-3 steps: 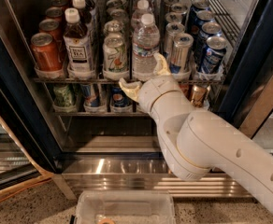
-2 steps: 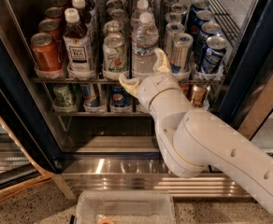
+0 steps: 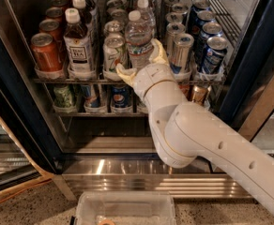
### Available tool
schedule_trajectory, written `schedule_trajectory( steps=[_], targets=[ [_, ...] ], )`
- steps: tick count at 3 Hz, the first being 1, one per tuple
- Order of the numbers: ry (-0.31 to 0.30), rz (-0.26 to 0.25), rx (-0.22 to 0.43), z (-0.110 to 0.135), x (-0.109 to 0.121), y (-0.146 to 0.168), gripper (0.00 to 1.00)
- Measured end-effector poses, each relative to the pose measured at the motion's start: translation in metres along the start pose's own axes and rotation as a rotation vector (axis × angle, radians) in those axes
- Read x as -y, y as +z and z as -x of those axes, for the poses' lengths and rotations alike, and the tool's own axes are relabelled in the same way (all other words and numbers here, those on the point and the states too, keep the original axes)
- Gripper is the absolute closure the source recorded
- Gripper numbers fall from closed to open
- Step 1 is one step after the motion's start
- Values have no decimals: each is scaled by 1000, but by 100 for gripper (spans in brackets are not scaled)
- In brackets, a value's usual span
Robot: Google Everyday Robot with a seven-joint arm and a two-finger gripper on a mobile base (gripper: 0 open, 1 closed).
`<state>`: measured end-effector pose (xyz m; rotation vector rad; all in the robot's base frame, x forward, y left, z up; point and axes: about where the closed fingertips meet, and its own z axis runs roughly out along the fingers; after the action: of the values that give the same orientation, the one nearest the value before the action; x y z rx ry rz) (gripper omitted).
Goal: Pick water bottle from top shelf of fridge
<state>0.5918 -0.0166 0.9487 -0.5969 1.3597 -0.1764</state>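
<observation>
The water bottle (image 3: 138, 37), clear with a white cap, stands at the front of the top shelf (image 3: 80, 80) in the fridge (image 3: 247, 60). My gripper (image 3: 140, 60) is at the shelf's front edge, directly before the bottle's lower half. It is open: one cream fingertip (image 3: 121, 71) sits left of the bottle and the other (image 3: 157, 47) rises on its right. The bottle's base is hidden behind my wrist. The white arm reaches in from the lower right.
A tea bottle (image 3: 78, 43) and an orange can (image 3: 46, 52) stand left of the water bottle. Silver cans (image 3: 181, 49) and blue cans (image 3: 213, 51) stand on its right. Short cans (image 3: 120, 97) fill the rack below. A clear bin (image 3: 125, 207) lies on the floor.
My gripper has moved up and forward from below the shelf edge, so its fingers now stand on either side of the water bottle. The water bottle now leans a little to the left; the other bottles and cans have not moved.
</observation>
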Motion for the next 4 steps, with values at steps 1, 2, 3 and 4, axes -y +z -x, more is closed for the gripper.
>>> schedule_trajectory(
  steps=[1, 2, 3, 4],
  targets=[
    [-20, -34, -1, -2, 3, 8, 33],
    [-25, -42, -3, -1, 5, 8, 33],
    [-107, -104, -34, -11, 32, 9, 35],
    [-132, -118, -42, -11, 39, 10, 41]
  ],
)
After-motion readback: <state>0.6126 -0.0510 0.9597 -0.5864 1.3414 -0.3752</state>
